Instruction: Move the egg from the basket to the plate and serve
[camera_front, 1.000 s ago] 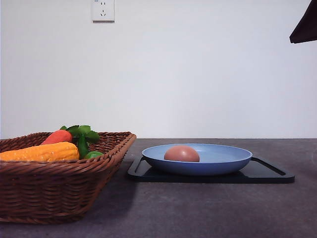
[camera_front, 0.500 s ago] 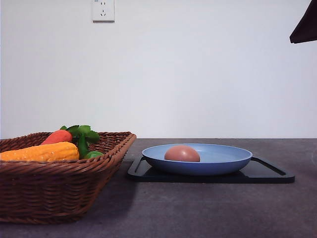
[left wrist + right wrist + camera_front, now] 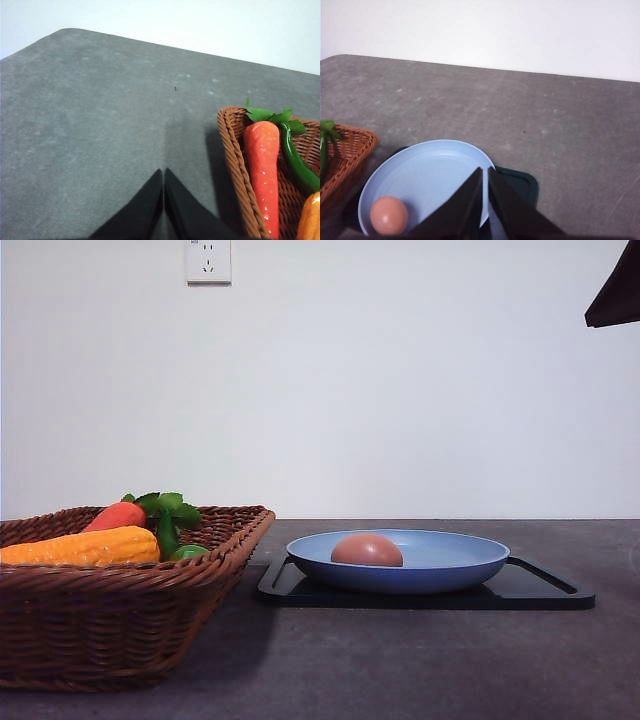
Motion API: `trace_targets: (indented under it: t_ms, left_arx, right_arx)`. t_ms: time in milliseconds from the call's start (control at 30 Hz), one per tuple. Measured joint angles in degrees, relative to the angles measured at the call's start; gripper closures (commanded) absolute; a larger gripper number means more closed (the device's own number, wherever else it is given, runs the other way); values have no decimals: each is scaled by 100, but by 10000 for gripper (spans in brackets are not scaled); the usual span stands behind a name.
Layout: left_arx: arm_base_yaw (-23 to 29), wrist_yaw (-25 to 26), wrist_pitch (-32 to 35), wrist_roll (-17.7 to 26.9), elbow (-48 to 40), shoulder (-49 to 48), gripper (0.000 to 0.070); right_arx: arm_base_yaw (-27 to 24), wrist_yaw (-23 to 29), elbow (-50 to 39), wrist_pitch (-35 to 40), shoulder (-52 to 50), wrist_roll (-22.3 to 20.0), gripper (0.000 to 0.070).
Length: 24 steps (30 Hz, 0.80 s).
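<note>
The brownish-pink egg [image 3: 367, 550] lies in the light-blue plate [image 3: 460, 558], left of its middle; the right wrist view shows the egg [image 3: 389, 215] near the plate's [image 3: 430, 175] rim. The plate rests on a flat black tray [image 3: 540, 590]. At the left stands the brown wicker basket [image 3: 110, 625], whose corner [image 3: 235, 150] appears beside my left gripper [image 3: 163, 175]. That gripper is shut, high above bare table next to the basket. My right gripper [image 3: 485, 175] is shut with nothing in it, hovering above the plate's edge away from the egg.
In the basket lie an orange-red carrot [image 3: 115, 515], a yellow corn cob [image 3: 85, 546] and green leafy vegetables [image 3: 168, 510]. The grey table [image 3: 400, 660] runs back to a white wall with a socket [image 3: 208, 260]. A dark object [image 3: 615, 290] hangs at the upper right.
</note>
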Motion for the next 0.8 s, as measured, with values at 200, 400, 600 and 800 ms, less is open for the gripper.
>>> trace_targets:
  t_ms: [200, 400, 600, 800]
  left_arx:
    - [0, 0, 0, 0, 0, 0, 700]
    - [0, 1, 0, 0, 0, 0, 700]
    - [0, 2, 0, 0, 0, 0, 700]
    - [0, 2, 0, 0, 0, 0, 700]
  right_arx:
    - [-120, 374, -59, -132, -546, -724, 700]
    - [-722, 82, -718, 330, -1487, -1096, 700]
    - [-1573, -618, -1734, 460, -2429, -918, 700]
    - [-2097, -930, -2267, 410, -3080, -521, 700]
